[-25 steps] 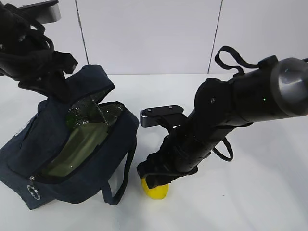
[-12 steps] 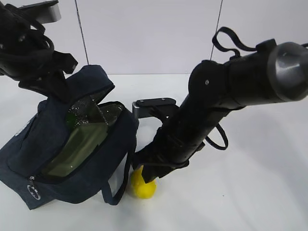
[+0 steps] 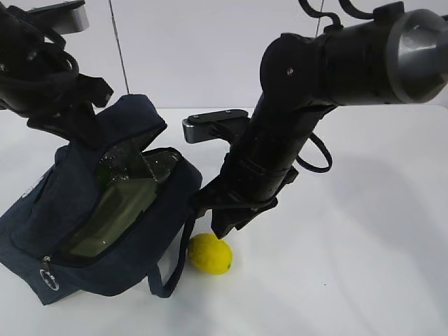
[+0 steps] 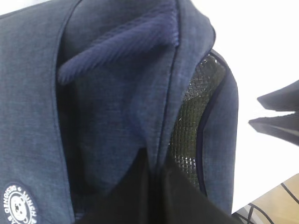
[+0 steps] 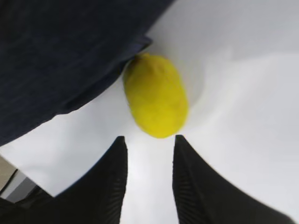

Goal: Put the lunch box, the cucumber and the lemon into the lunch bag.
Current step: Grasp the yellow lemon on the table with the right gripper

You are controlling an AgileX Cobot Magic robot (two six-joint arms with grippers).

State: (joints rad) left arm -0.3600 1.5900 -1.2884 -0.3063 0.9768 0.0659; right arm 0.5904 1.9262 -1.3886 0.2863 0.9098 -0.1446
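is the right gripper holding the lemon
No, the lemon lies on the table beyond the right gripper, whose open fingers have nothing between them.

The left gripper is sitting pinched shut at the upper left of the exterior view. The right gripper is angling down at frame centre, jaws parted, gripping nothing.

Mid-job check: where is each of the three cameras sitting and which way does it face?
Exterior: in front, slanting down at the table; both arms show.
Left wrist: pressed close to the lunch bag; left gripper pinches its fabric.
Right wrist: looks down past the parted right gripper at the lemon.
Shared: exterior and right wrist both show the lemon touching the bag.
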